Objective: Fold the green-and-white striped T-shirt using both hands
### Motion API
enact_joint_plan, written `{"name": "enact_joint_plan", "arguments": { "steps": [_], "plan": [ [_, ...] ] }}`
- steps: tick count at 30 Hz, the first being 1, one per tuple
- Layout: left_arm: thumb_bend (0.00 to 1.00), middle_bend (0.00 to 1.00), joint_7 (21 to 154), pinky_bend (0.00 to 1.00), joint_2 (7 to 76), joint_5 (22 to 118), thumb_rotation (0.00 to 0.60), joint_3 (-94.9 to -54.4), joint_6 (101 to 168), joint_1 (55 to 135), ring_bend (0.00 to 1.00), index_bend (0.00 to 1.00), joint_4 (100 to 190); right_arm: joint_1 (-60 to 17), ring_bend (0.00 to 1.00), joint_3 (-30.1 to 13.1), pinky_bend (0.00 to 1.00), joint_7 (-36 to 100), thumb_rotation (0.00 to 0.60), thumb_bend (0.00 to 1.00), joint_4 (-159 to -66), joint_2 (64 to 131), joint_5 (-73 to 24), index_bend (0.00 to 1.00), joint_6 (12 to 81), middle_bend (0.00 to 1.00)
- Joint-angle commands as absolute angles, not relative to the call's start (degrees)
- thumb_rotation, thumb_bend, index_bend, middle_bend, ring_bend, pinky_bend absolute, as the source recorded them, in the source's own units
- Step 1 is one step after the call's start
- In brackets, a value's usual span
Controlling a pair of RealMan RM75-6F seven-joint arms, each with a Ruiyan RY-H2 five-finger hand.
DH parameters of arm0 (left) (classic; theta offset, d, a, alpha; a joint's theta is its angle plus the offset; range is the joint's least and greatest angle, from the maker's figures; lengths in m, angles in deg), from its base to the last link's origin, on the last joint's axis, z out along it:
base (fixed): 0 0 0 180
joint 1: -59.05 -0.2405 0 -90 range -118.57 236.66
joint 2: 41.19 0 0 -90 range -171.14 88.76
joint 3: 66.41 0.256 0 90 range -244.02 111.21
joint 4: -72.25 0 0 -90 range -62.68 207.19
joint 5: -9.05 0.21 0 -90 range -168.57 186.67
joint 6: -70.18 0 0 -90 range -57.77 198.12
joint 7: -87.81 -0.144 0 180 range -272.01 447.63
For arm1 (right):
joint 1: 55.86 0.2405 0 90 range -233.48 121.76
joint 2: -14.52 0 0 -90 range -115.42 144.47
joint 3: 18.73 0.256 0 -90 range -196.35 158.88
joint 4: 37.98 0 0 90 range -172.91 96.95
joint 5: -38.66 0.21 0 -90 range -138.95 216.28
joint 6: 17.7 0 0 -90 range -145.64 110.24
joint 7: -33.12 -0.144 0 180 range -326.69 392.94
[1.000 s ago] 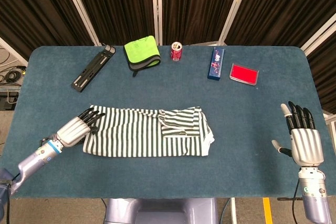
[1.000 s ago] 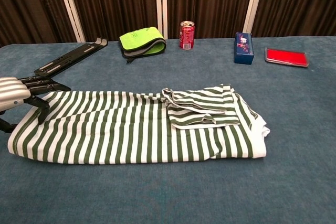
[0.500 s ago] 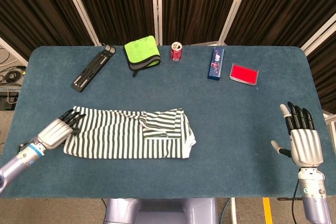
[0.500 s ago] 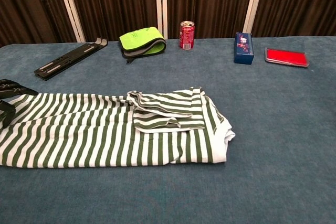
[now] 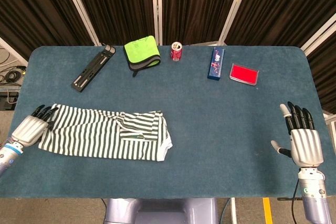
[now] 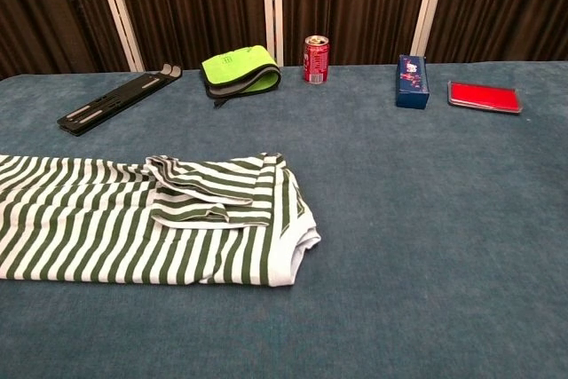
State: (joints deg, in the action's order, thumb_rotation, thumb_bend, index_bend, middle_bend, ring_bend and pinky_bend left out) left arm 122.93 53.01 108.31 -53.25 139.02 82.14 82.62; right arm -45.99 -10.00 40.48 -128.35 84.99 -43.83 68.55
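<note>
The green-and-white striped T-shirt (image 5: 105,135) lies folded into a long band on the front left of the blue table (image 5: 226,119), with a sleeve flap folded over its right part. In the chest view the T-shirt (image 6: 133,228) runs off the left edge. My left hand (image 5: 30,128) is at the shirt's left end near the table's left edge, its fingers on the cloth edge and holding it. My right hand (image 5: 302,140) hovers at the front right, far from the shirt, fingers spread and empty. Neither hand shows in the chest view.
Along the back stand a black flat bar (image 5: 93,67), a folded lime-green cloth (image 5: 142,52), a red can (image 5: 176,51), a blue box (image 5: 216,63) and a red flat case (image 5: 244,73). Dark curtains hang behind the table.
My left hand has pulled back to the left and the shirt has slid left across the table with it. The right hand has stayed still.
</note>
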Motion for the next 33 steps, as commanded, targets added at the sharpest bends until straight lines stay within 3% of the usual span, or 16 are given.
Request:
{"name": "enact_joint_plan", "arguments": {
  "steps": [1, 10, 21, 33],
  "plan": [
    [0.65, 0.0, 123.09, 0.0, 52.41, 108.0, 0.6, -53.37, 138.01, 81.3, 0.0, 0.88, 81.87, -46.03, 0.0, -9.9, 0.0, 40.29, 0.6, 0.0, -128.33, 84.91, -43.73, 0.0, 68.55, 0.0],
    [0.66, 0.0, 124.6, 0.0, 52.71, 106.94, 0.6, -54.88, 140.89, 81.21, 0.0, 0.88, 82.41, -45.93, 0.0, -10.03, 0.0, 40.38, 0.6, 0.0, -128.58, 84.97, -44.21, 0.0, 68.42, 0.0],
    [0.66, 0.0, 126.45, 0.0, 55.94, 106.73, 0.6, -57.91, 155.11, 85.0, 0.0, 0.88, 89.21, -46.24, 0.0, -9.69, 0.0, 39.2, 0.6, 0.0, -128.73, 84.42, -43.9, 0.0, 68.66, 0.0],
    [0.65, 0.0, 124.7, 0.0, 58.24, 107.32, 0.6, -59.95, 159.52, 89.13, 0.0, 0.88, 96.25, -46.28, 0.0, -9.42, 0.0, 38.25, 0.6, 0.0, -128.46, 84.11, -43.39, 0.0, 68.28, 0.0]
  ]
}}
